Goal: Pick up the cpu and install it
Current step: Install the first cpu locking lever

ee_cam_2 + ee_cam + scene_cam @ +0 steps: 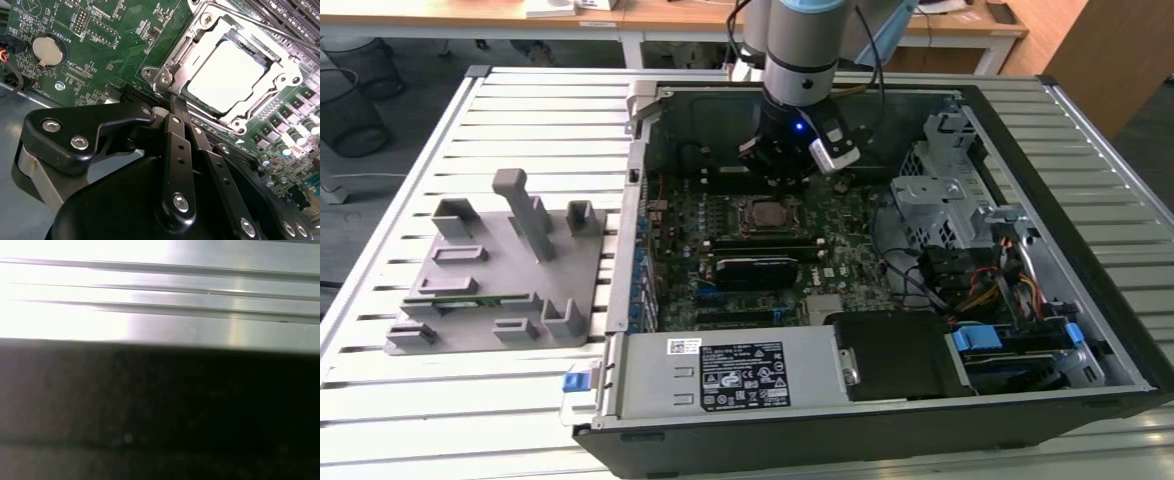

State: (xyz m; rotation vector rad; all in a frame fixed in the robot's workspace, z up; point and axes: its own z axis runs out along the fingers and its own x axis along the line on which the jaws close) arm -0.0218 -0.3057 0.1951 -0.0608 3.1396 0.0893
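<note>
The black, link-armed end effector point(172, 107) hangs just above the green motherboard point(841, 250) inside the open black computer case point(1067, 250). Its two thin black fingers point(176, 145) lie pressed together with nothing between them, their tips close beside the corner of the silvery metal socket frame point(172, 65). The cpu point(227, 75), a small flat square chip with a bright silvery top, sits flat inside that frame in the second wrist view, so it appears already seated in its socket; in the exterior view the socket point(761, 211) lies just in front of the end effector. The tips so near the frame's edge suggest the arm is working at the socket's retaining parts rather than at the chip itself, though that is a judgement. A round silver coin battery point(46, 50) sits well apart on the board. Outside the case, towards the exterior view's left, a grey plastic parts holder point(494, 270) with upright posts rests on the slatted metal desk point(400, 400), presumably where components wait for pickup.
</note>
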